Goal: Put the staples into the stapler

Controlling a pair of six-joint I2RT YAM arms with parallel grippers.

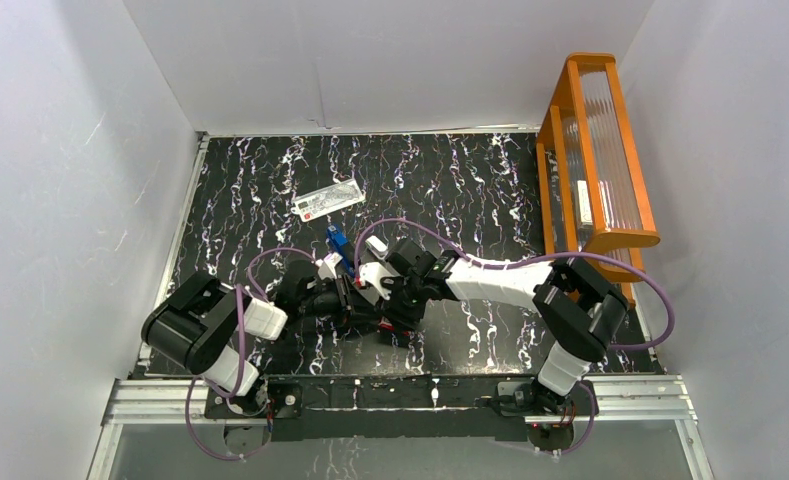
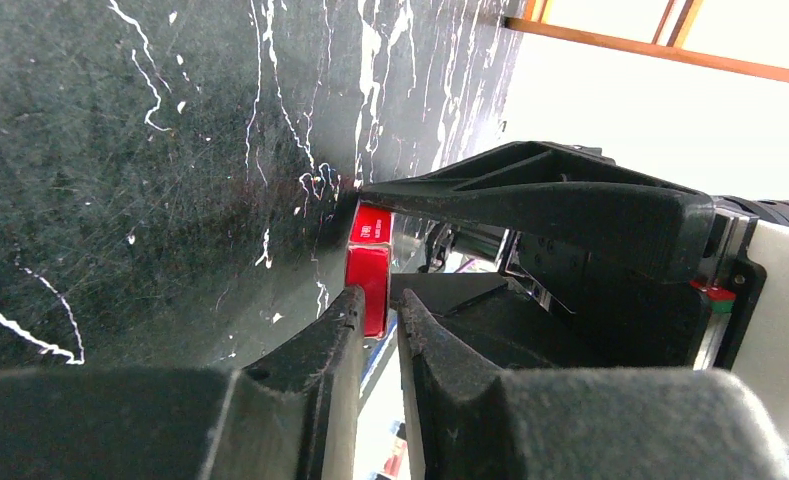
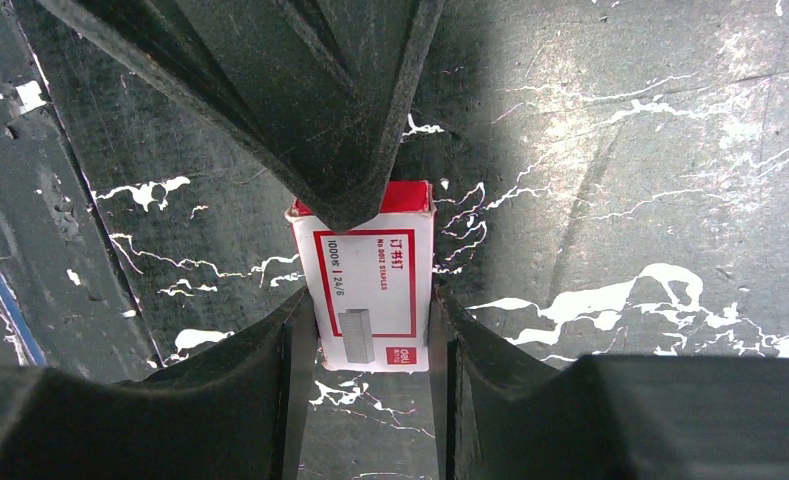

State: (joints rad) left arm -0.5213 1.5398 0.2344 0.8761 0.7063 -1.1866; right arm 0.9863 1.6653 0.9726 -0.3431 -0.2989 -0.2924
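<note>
The red-and-white staples box (image 3: 370, 285) is held just above the dark marbled table, closed, so no staple strip shows. My right gripper (image 3: 370, 310) is shut on the box, one finger on each long side. My left gripper (image 3: 348, 205) comes from the opposite side with its fingers nearly together, and its tips pinch the box's red end (image 2: 368, 285). In the top view both grippers meet at the table's middle, left (image 1: 355, 308) and right (image 1: 385, 312), and they hide the box. The blue stapler (image 1: 337, 243) lies just behind them, untouched.
A flat clear packet with a white-and-red label (image 1: 328, 200) lies further back on the table. An orange wooden rack with ribbed clear panels (image 1: 595, 150) stands along the right edge. White walls enclose the table on three sides.
</note>
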